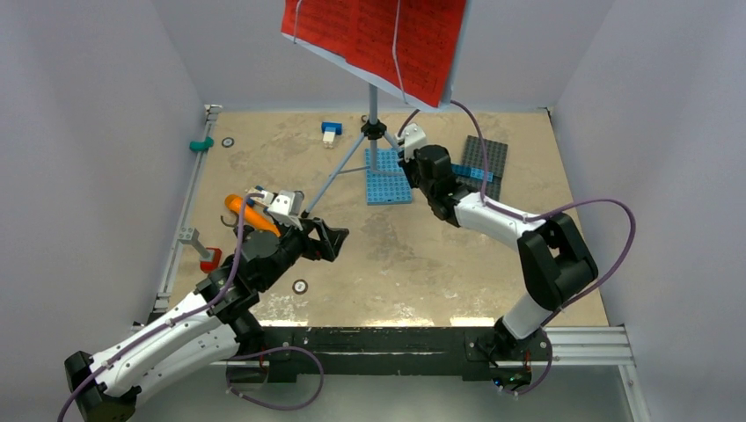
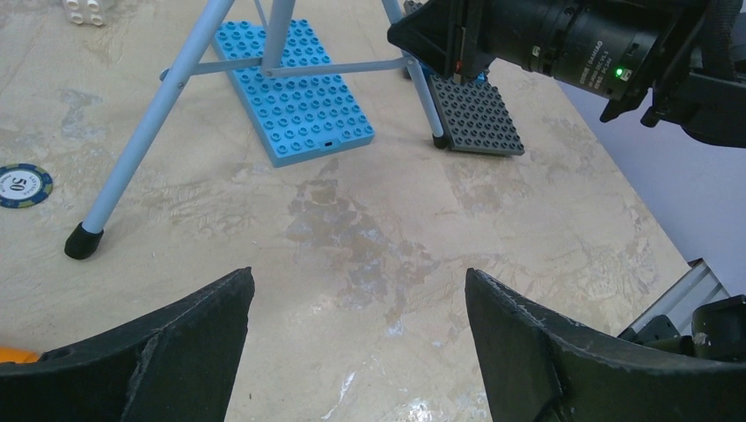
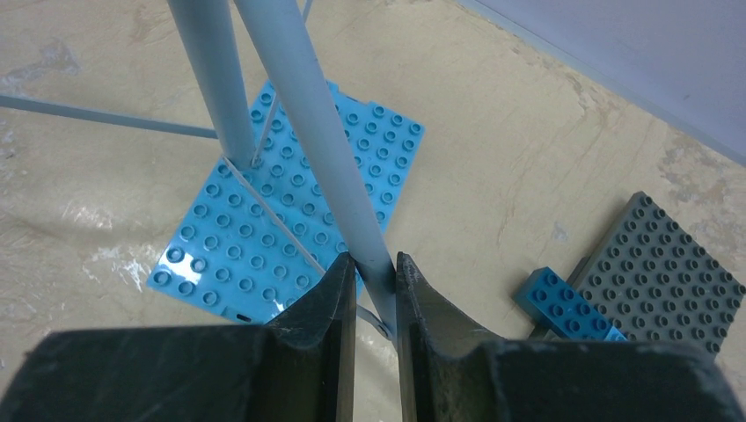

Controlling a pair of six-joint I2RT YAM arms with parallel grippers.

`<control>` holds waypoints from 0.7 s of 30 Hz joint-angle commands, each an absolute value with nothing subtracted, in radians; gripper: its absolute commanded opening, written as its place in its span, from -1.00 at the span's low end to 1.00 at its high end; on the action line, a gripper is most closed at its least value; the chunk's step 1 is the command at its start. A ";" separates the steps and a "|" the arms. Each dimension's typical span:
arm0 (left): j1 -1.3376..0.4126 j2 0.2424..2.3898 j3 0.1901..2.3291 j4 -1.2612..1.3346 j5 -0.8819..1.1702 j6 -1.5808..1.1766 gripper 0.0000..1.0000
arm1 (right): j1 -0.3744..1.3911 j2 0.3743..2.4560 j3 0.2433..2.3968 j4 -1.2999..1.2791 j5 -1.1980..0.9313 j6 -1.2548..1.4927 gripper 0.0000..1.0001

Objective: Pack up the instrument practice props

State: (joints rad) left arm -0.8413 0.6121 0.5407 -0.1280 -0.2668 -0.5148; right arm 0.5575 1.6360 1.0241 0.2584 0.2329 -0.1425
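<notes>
The music stand [image 1: 373,110] rises at the back middle on grey-blue tripod legs, and red sheet-music pages [image 1: 378,35] rest on its desk at the top of the view. My right gripper [image 3: 376,264] is shut on one slanting tripod leg [image 3: 308,114], low down over the blue plate. The orange toy microphone [image 1: 245,211] lies at the left, partly hidden behind my left wrist. My left gripper [image 2: 359,281] hangs open over bare table, with nothing between its fingers. One stand leg [image 2: 149,132] ends in a black foot ahead of it to the left.
A light-blue studded plate [image 1: 387,186] lies under the tripod. A grey plate [image 1: 486,163] with a small blue brick [image 1: 472,173] lies to its right. A blue-and-white brick [image 1: 331,130] sits at the back, and poker chips [image 1: 300,286] and a red clamp [image 1: 211,259] near the left.
</notes>
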 commanded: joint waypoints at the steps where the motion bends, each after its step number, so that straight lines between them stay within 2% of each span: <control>1: -0.846 0.630 0.532 -0.051 -0.250 -0.531 0.86 | 0.552 1.540 0.971 0.256 0.259 -0.085 -1.00; 12: -0.845 0.707 0.533 -0.017 -0.252 -0.540 0.86 | 0.552 1.328 0.774 0.259 0.139 -0.085 -1.00; 21: -0.844 0.852 0.535 0.177 -0.363 -0.508 1.00 | 0.552 1.243 0.704 0.209 0.122 -0.059 -1.00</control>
